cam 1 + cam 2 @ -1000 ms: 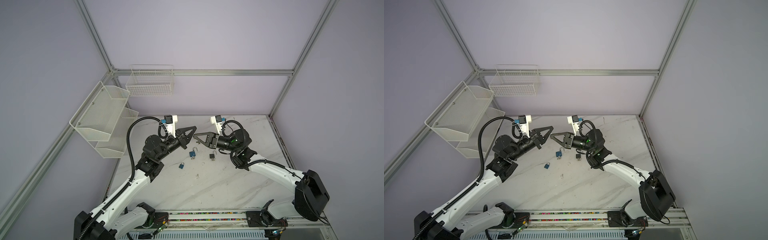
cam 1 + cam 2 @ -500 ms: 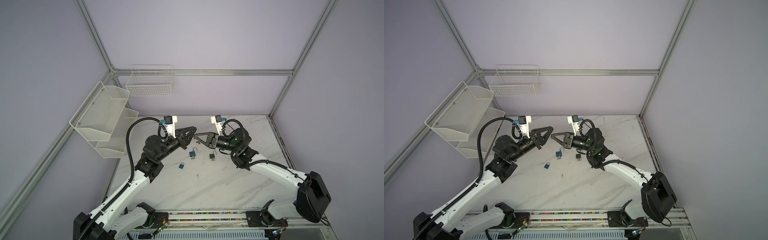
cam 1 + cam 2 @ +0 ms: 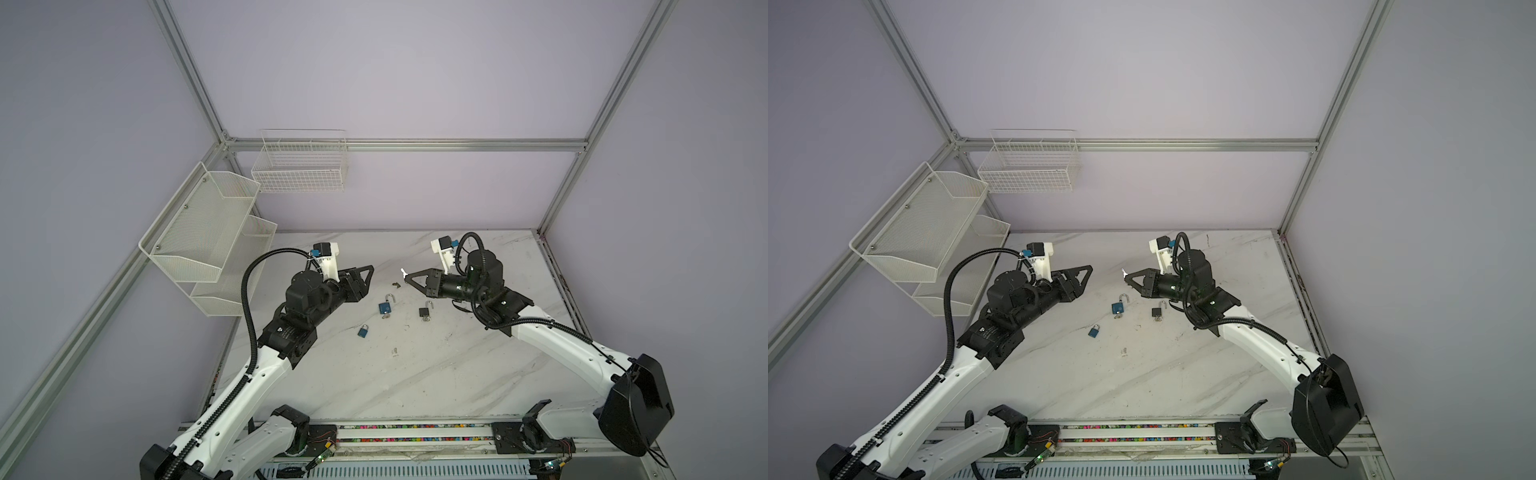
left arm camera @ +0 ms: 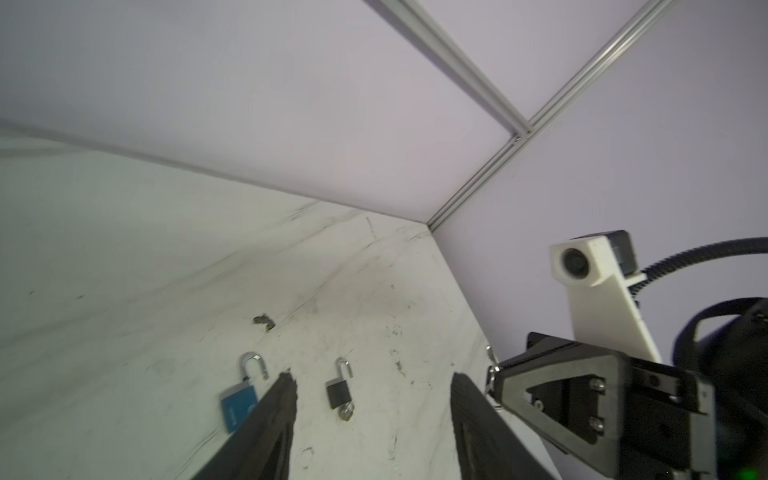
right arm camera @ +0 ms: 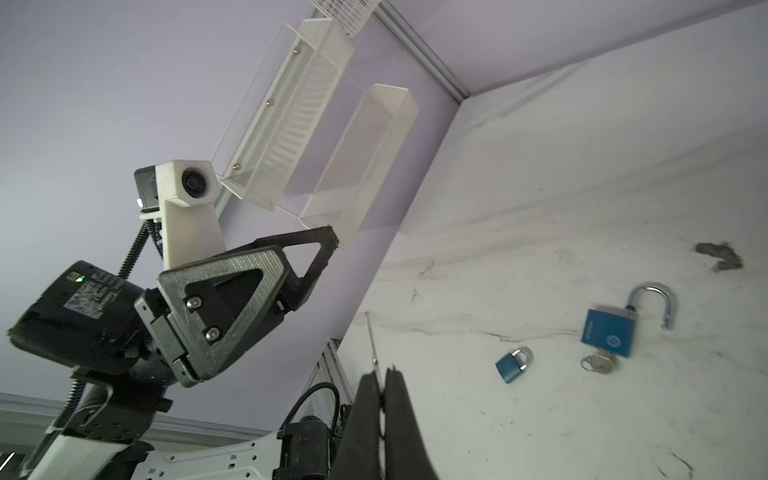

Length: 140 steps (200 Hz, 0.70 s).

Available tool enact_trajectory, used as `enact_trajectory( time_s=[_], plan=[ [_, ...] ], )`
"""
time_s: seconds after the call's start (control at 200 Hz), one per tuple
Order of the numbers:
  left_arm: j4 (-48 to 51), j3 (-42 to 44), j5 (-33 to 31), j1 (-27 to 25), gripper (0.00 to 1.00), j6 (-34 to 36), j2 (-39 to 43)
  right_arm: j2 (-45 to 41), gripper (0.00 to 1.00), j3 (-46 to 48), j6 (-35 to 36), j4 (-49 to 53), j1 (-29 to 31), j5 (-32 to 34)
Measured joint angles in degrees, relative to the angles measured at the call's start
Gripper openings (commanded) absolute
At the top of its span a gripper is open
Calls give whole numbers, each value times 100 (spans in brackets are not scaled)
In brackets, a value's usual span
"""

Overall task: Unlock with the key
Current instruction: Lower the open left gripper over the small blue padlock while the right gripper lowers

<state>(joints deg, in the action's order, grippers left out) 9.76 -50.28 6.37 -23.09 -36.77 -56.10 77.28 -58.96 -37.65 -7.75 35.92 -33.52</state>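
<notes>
1. Table (image 3: pixel 415 374): white marbled top filling the lower centre of both top views.
2. Mesh shelf (image 3: pixel 199 232): two tiers on the side wall, left of frame. Wire basket (image 3: pixel 299 166): just right of it on the back wall. Both are well apart from the padlocks.
3. Left gripper (image 4: pixel 372 380): left of centre, above the table, released, fingers (image 4: pixel 270 424) standing apart.
4. Right gripper (image 5: pixel 381 374): right of centre, facing the left gripper, tips near but apart. It is clenched on the key (image 5: pixel 371 340), a thin silver blade projecting past the fingertips.
5. Large blue padlock (image 3: pixel 385 307): on the table below the gap between the grippers, shackle swung open, inserted key (image 5: pixel 598 365) in its base.
6. Black padlock (image 3: pixel 424 311): near, to its right, shackle open.
7. Small blue padlock (image 3: pixel 363 331): lower left of both, shackle closed.
8. Dark scrap (image 3: pixel 396 285): just above the large blue padlock.

View differences: in the left wrist view one finger covers a corner of the large blue padlock, and the black padlock shows. The right wrist view shows both blue padlocks only
</notes>
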Motion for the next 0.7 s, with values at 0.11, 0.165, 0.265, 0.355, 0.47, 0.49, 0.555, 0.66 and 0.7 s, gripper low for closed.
enact_trajectory(
  time_s=[0.11, 0.165, 0.265, 0.355, 0.47, 0.49, 0.555, 0.66, 0.7],
  plan=[
    [737, -4, -313, 26, 64, 2, -361, -4, 0, 101, 299, 533, 0, 271],
    [1021, -4, -398, 26, 65, 0, -621, -13, 0, 181, 426, 728, 0, 365],
    [1362, -4, -505, 26, 66, -4, -1084, -79, 0, 345, 588, 938, 0, 535],
    [1497, -4, -540, 26, 67, -4, -1425, -162, 0, 442, 684, 1062, 0, 656],
    [1543, -2, -535, 26, 70, -7, -1832, -197, 0, 501, 782, 1060, 0, 686],
    [1534, 0, -527, 26, 70, 0, -1891, -197, 0, 514, 798, 1060, 0, 684],
    [1499, 4, -472, 26, 71, -2, -2068, -197, 0, 555, 835, 1060, 0, 686],
    [1384, 28, -402, 26, 71, -2, -2243, -195, 0, 592, 876, 1062, 0, 686],
    [1320, 55, -385, 26, 71, -2, -2280, -195, 0, 595, 890, 1062, 0, 686]
  ],
)
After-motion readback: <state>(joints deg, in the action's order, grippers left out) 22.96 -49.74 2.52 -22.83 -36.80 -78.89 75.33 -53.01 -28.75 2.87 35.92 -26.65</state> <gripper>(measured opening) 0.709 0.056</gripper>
